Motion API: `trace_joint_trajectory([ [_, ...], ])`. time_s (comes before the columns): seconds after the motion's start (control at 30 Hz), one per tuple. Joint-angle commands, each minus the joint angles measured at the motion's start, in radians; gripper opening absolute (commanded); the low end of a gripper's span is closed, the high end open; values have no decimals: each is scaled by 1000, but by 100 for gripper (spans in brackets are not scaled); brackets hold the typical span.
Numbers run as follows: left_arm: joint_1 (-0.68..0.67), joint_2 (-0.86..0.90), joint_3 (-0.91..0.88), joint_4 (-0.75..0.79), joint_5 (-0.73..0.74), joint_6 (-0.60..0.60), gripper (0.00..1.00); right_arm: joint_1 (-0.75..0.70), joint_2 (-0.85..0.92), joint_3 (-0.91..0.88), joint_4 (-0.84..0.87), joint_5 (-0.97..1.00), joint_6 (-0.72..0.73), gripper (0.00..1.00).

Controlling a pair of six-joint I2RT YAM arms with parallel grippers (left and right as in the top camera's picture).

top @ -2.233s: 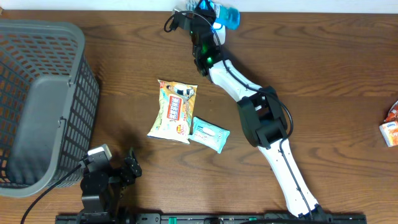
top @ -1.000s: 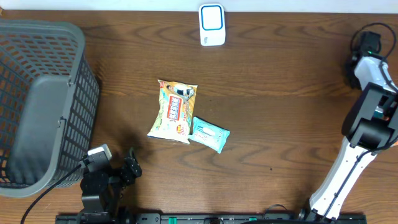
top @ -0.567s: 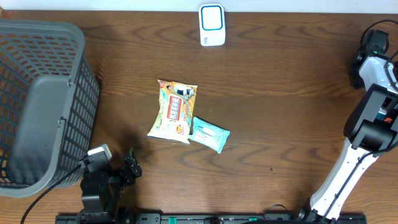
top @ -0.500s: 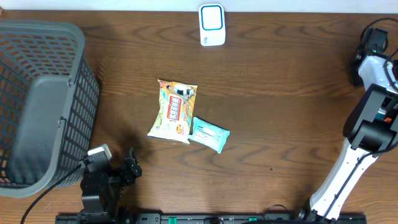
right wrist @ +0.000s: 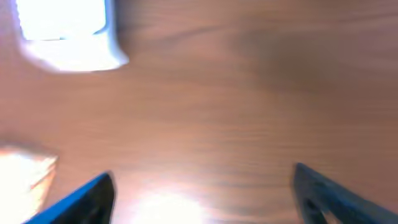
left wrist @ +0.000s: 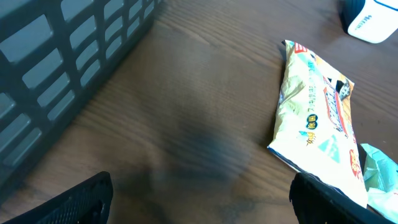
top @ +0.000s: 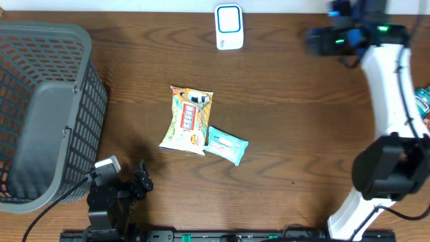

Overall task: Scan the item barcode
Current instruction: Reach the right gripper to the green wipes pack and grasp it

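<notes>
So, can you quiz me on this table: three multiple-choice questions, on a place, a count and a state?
1. Where is the white scanner? A. the table's far edge B. its near edge C. its left corner
2. How many packets lie mid-table? A. one B. two C. four
3. The right gripper is: A. open, empty B. shut on a packet C. out of sight
Answers: A, it sits by the edge opposite the robot; B, a yellow snack bag and a teal pack; A, its jaws stand apart over bare wood.

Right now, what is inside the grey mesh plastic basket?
The grey mesh plastic basket shows only its bare floor; no item visible. One side runs off the overhead view, so that strip is unseen.
</notes>
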Motion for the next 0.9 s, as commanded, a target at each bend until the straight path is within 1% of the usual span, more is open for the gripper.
trace_joint_trajectory([
  [0.0, 0, -5, -3, 0, -9, -5, 91, 122, 39, -29, -89, -319, 35, 96],
  [0.03, 0, -5, -3, 0, -8, -5, 91, 166, 42, -35, -132, -296, 20, 99],
  [0.1, 0, -5, -3, 0, -8, -5, 91, 255, 46, -56, -214, -246, -51, 99],
  [0.17, 0, -5, -3, 0, -9, -5, 91, 348, 46, -81, -277, -138, -112, 99],
  [0.27, 0, -5, -3, 0, -9, -5, 91, 483, 46, -121, -323, 88, -114, 99],
  [0.37, 0, -5, -3, 0, -8, -5, 91, 610, 46, -171, -307, 216, -114, 99],
  [0.47, 0, -5, -3, 0, -8, -5, 91, 712, 46, -250, -218, 314, -107, 99],
  [0.53, 0, -5, -3, 0, -9, -5, 91, 765, 46, -332, -115, 427, -56, 99],
  [0.6, 0, -5, -3, 0, -9, -5, 91, 803, 46, -415, -31, 515, -22, 99],
  [0.77, 0, -5, -3, 0, -8, -5, 91, 896, 46, -594, 146, 658, -11, 98],
  [0.8, 0, -5, -3, 0, -8, -5, 91, 909, 46, -621, 183, 696, -1, 96],
  [0.87, 0, -5, -3, 0, -9, -5, 91, 925, 46, -674, 258, 754, 0, 83],
])
